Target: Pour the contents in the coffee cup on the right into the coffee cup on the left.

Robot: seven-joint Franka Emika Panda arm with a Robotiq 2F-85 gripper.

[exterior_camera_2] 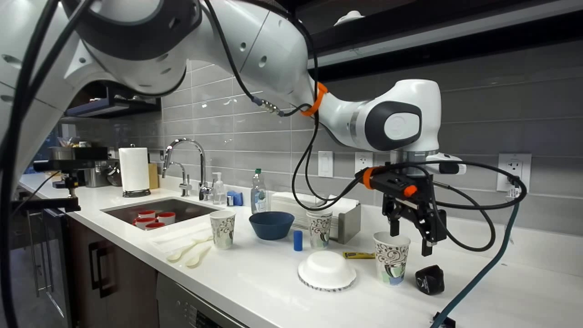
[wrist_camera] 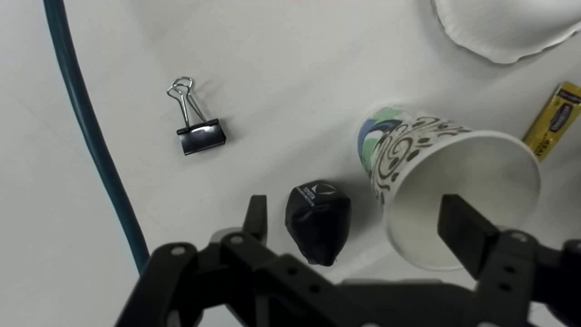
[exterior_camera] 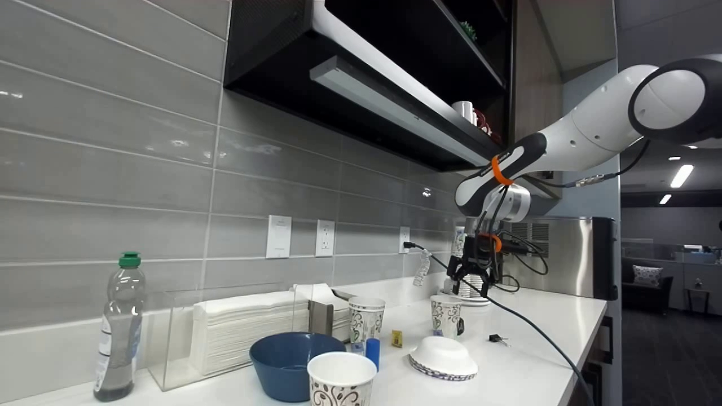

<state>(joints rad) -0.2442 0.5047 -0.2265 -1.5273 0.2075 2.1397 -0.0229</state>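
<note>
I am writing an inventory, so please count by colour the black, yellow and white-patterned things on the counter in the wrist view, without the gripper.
Black: 2 (binder clip, small printed object)
Yellow: 1 (packet)
White-patterned: 1 (paper cup)
Total: 4

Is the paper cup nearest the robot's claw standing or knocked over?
Standing upright: in an exterior view, the paper cup rests on its base, open rim facing up.

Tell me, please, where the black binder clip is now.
In the wrist view, the black binder clip lies on the counter, left of centre, between the teal cable at its left and the black Toyota-marked object at its lower right.
</note>
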